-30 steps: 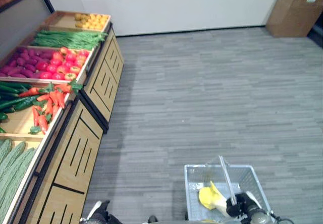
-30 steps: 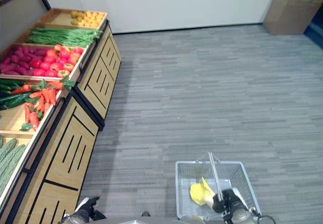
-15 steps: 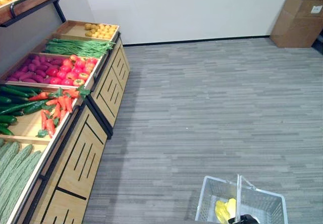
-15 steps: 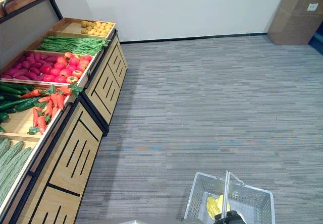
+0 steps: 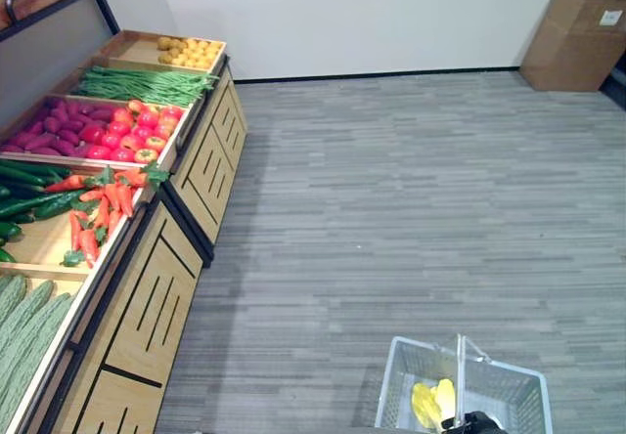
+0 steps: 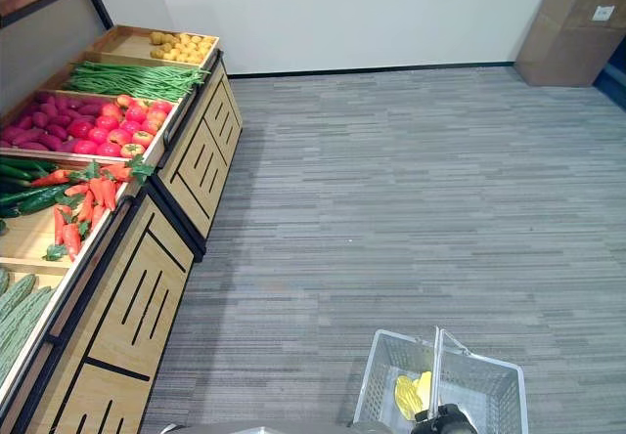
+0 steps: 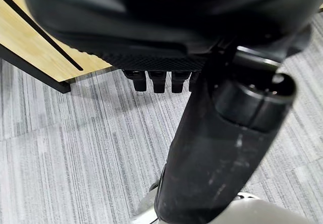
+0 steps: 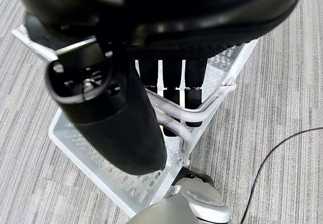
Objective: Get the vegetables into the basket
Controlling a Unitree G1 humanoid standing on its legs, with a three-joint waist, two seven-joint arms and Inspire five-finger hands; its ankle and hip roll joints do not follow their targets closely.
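Right wrist view: right hand grips perforated white basket's wire handle.

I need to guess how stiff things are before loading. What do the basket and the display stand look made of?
Basket: probably hard white plastic, matte, its walls pierced with a grid of small holes; its handles look like thin, shiny metal, held by the right hand. Display stand: seemingly light wood or wood-look panel with black edging and slots.

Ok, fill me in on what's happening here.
The right hand is curled round the handle of a white plastic basket and carries it over the grey floor. A yellow vegetable already lies inside. The produce shelf stands off to the robot's left. The left hand holds nothing.
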